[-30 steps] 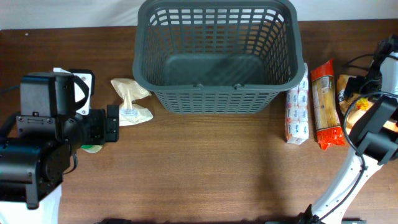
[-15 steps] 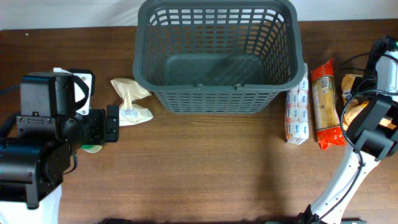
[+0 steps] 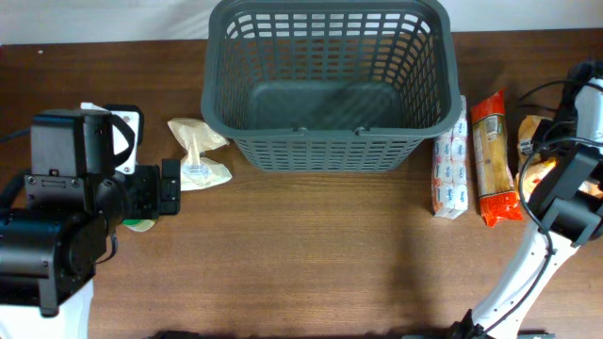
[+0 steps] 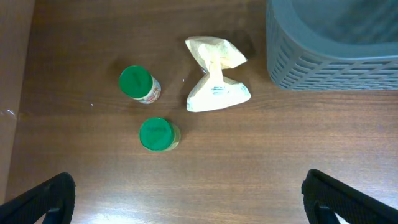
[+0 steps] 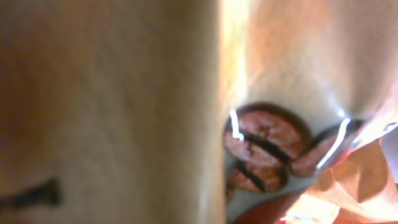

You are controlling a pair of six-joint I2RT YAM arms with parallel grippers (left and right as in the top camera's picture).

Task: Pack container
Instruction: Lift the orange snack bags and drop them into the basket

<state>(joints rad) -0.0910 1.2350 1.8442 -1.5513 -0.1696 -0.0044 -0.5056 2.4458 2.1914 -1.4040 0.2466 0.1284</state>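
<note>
At the right edge of the bench (image 3: 330, 254), the right gripper (image 3: 545, 168) is set close against a coffee-bean printed bag (image 5: 267, 143). Its opening cannot be told (packaging fills the wrist view). The left gripper (image 4: 189, 186) is spread wide, empty. The container (image 3: 325, 151) is seen at the back centre. If only a loose fold is pinched, the bag may be dropped short of the rim.

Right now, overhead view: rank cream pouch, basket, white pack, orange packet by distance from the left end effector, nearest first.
1. Cream pouch, beside the left end effector
2. Basket, centre back
3. White pack, beyond basket
4. Orange packet, farthest out
</note>
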